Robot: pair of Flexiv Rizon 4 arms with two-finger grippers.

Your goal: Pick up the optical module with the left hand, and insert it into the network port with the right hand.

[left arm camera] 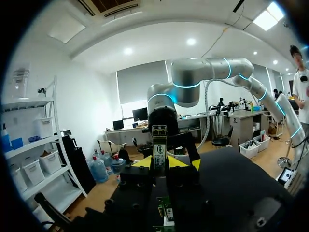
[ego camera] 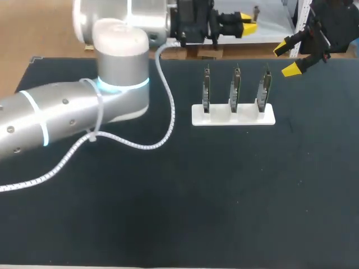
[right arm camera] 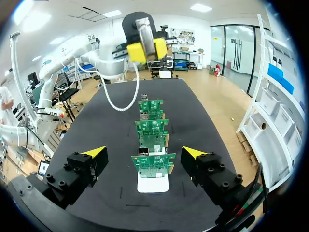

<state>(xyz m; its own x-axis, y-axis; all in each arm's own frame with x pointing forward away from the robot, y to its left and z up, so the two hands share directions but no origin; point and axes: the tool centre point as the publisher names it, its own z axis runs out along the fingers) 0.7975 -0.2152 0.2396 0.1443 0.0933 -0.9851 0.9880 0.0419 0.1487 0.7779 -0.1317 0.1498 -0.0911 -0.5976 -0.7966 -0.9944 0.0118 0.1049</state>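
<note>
left pincer (left arm camera: pixel 159 162) clamps optical module (left arm camera: pixel 159 144) upright | right pincer (right arm camera: pixel 143 152) spread wide, module well ahead

Left gripper (ego camera: pixel 247 23) raised, clamped on optical module (left arm camera: pixel 159 147); right gripper (ego camera: pixel 287 59) fingers spread.

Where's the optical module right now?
Right wrist view: the optical module is clamped between the left hand's yellow tips, held in the air beyond the white stand and its three boards.

Black tabletop (ego camera: pixel 224 196), tan floor (right arm camera: pixel 222 96), white walls (left arm camera: pixel 91 106), bright ceiling lights (left arm camera: pixel 128 50), white storage shelving (left arm camera: pixel 29 145)
</note>
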